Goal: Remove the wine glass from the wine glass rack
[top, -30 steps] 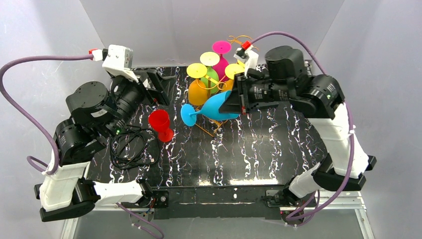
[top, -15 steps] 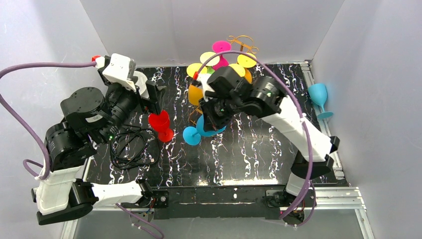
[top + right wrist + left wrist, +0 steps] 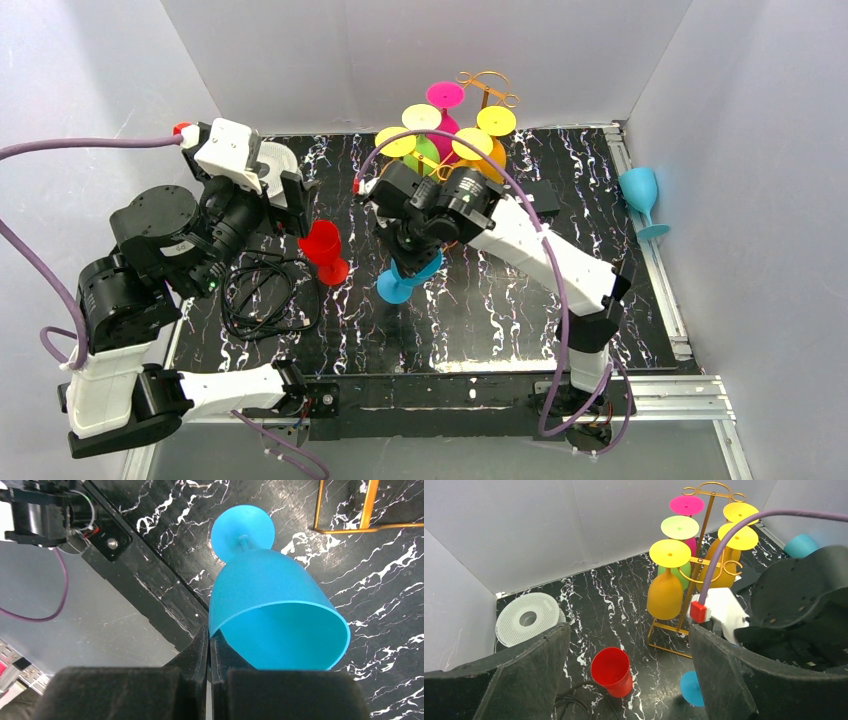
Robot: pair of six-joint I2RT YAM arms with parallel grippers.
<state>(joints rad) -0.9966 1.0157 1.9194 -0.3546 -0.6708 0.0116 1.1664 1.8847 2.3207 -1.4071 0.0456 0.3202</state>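
right jaws: pinched narrow on the rim of the blue wine glass [image 3: 265, 595], one finger inside the bowl and one outside.
left jaws: spread wide, holding nothing, up over the back left of the worktop [image 3: 500, 320].
where the glass is: off the wine glass rack [image 3: 704, 532], hanging from my right jaws in front of it with the foot pointing down. i cannot tell if the foot touches the worktop.
risk, grip: i hold only a thin bit of rim and the whole glass hangs to one side of it, so a quick swing or a hard touchdown could twist it loose.
risk, landing: if the foot meets the worktop tilted, i judge the glass will tip over when i let go.
risk, neighbours: my right arm and its purple cable [image 3: 520, 185] pass close to the rack, and a snag could shake off the hanging glasses [image 3: 666, 592]. the red glass [image 3: 612, 671] stands near on the left.
contents, blue glass: empty, the inside shows bare.
contents, red glass: upright, mouth up, empty.
contents, rack glasses: hung bowl down, insides hidden.
contents, second blue glass [image 3: 640, 195]: lying on its side past the worktop's right edge, inside too small to tell.
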